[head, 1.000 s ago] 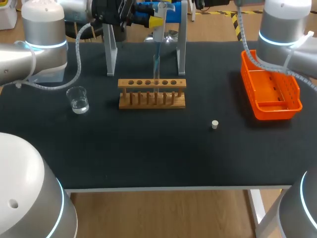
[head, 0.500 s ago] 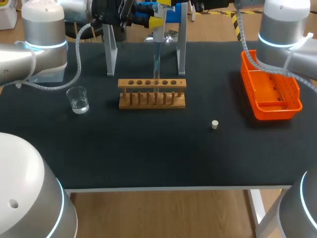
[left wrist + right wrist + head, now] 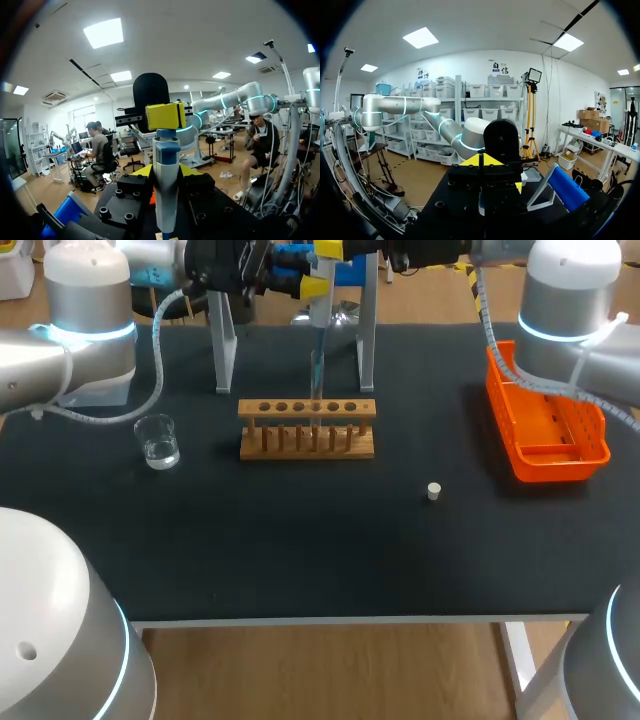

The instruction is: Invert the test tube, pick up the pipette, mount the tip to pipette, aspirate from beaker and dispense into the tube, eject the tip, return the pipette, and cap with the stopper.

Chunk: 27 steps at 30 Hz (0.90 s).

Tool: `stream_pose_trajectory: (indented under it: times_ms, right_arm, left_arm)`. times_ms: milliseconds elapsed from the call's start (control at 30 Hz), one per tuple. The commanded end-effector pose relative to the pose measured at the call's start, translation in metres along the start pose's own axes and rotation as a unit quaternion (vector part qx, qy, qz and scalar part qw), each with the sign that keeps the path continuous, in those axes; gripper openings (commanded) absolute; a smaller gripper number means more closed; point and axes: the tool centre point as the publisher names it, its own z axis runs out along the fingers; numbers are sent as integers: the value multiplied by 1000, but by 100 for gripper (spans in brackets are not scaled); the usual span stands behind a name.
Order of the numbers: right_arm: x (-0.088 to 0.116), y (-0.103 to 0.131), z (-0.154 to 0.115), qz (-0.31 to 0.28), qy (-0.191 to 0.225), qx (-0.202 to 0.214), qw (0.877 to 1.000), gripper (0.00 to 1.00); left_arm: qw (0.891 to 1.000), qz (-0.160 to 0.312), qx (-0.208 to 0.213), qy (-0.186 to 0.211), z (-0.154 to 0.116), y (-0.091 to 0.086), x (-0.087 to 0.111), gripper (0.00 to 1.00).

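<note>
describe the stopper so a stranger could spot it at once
On the black table, find the wooden test tube rack in the middle and the orange tray at the right. The stopper lies alone between them, nearer the front edge: a small whitish plug, the tiniest thing there.
</note>
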Motion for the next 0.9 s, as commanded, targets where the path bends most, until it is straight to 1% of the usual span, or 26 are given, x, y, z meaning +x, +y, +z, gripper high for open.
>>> stream_pose_trajectory:
  times_ms: [33,267,333,367,400,500,633,767,900]
  right_arm:
    - [-1,3,0,-12,-5,-10,1000,0]
    - [1,34,-14,-50,-16,-34,998,0]
    - [4,40,-22,-71,-29,-35,996,0]
    - [7,42,-26,-82,-33,-38,995,40]
    - [9,43,-31,-86,-33,-41,995,100]
    - [15,45,-47,-98,-33,-47,993,100]
    - [20,36,-70,-100,-32,-51,993,100]
    - [24,16,-92,-100,-41,-48,993,100]
    - [22,-13,-105,-86,-46,-35,995,100]
  left_arm:
    - [1000,1,1,1,0,-7,-1,0]
    - [1000,1,1,1,0,-7,-1,0]
    - [1000,1,1,1,0,-7,-1,0]
    - [1000,1,1,1,0,-7,-1,0]
    - [1000,1,1,1,0,-7,-1,0]
    - [1000,1,1,1,0,-7,-1,0]
    - [1000,1,1,1,0,-7,-1,0]
    - [1000,1,1,1,0,-7,-1,0]
    - [1000,1,1,1,0,-7,-1,0]
